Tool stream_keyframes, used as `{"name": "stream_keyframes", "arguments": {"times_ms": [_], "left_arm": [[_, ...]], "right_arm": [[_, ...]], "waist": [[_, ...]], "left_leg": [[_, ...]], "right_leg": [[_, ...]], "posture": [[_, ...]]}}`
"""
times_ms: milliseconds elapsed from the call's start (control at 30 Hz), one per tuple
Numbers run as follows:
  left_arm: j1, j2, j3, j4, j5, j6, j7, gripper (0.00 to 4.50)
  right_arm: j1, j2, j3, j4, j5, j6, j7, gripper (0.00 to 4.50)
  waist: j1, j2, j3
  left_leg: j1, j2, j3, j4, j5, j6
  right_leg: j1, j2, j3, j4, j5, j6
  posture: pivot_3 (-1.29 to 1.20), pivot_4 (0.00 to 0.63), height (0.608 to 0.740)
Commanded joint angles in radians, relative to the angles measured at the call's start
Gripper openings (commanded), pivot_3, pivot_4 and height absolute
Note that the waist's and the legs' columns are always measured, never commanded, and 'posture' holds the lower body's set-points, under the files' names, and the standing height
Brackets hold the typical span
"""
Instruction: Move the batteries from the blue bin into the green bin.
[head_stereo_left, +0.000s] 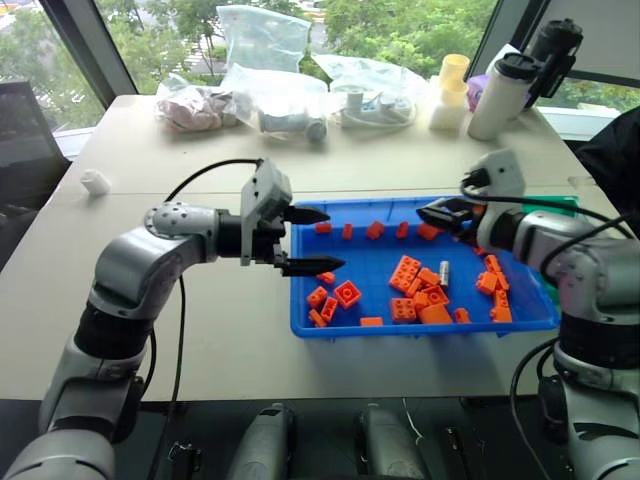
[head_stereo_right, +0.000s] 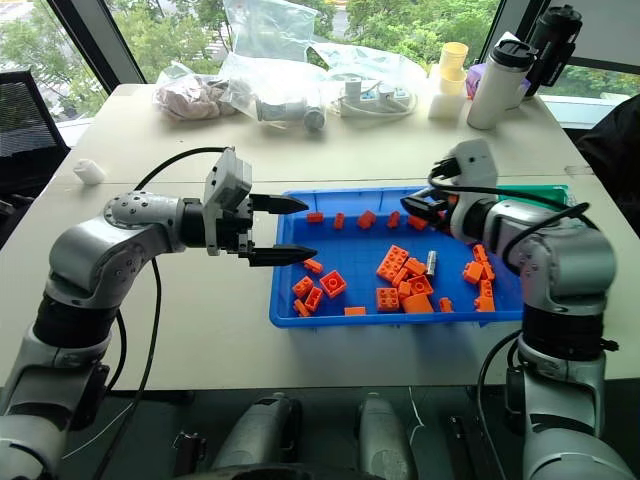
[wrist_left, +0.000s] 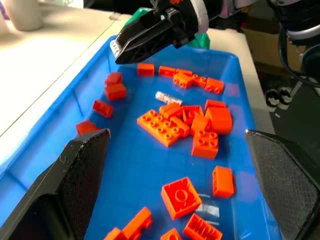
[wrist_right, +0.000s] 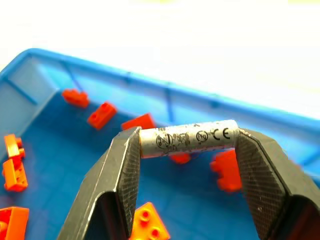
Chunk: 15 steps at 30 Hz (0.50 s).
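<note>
Bins at your right on the tabletop (head_stereo_left: 200, 330).
Your blue bin (head_stereo_left: 350, 325) holds bricks (head_stereo_left: 405, 272) and one battery (head_stereo_left: 445, 272); green bin (head_stereo_left: 560, 204) just to the right of it.

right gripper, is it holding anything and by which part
The right gripper holds a battery endwise, one finger on each end, lifted above the blue bin. The left gripper is open and holds nothing.

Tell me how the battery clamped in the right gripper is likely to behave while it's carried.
The battery is held end to end between the right gripper's fingertips, so it may pivot or slip out. It looks smooth, round metal, so probably slippery and apt to roll if dropped. It seems rigid, unlikely to bend.
</note>
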Motion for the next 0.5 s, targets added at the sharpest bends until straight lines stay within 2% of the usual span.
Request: {"name": "stream_keyframes", "arguments": {"times_ms": [33, 200, 500], "left_arm": [[-0.045, -0.054, -0.009, 0.043, -0.003, -0.052, -0.017, 4.50], [-0.081, -0.105, -0.056, 0.101, 0.024, -0.095, -0.057, 4.50], [-0.108, -0.126, -0.082, 0.159, 0.067, -0.140, -0.087, 4.50]], "right_arm": [[0.020, -0.101, -0.147, 0.008, -0.045, -0.023, -0.050, 2.18], [0.117, -0.203, -0.190, 0.073, -0.085, -0.064, -0.059, 2.18], [0.206, -0.175, -0.218, 0.171, -0.106, -0.119, -0.105, 2.18]], "waist": [[0.004, 0.000, 0.000], [-0.002, 0.000, 0.000], [-0.013, 0.001, 0.000]], "left_leg": [[0.000, 0.000, 0.000, 0.000, 0.000, 0.000], [0.000, 0.000, 0.001, 0.000, 0.000, 0.000], [0.002, 0.002, 0.003, 0.000, 0.000, 0.000]], "right_leg": [[0.000, 0.000, 0.000, 0.000, 0.000, 0.000], [0.000, 0.000, 0.001, 0.000, 0.000, 0.000], [0.000, 0.002, 0.003, 0.002, 0.000, 0.000]], "posture": [[0.00, 0.150, 0.740], [0.00, 0.150, 0.740], [0.00, 0.150, 0.740]]}}
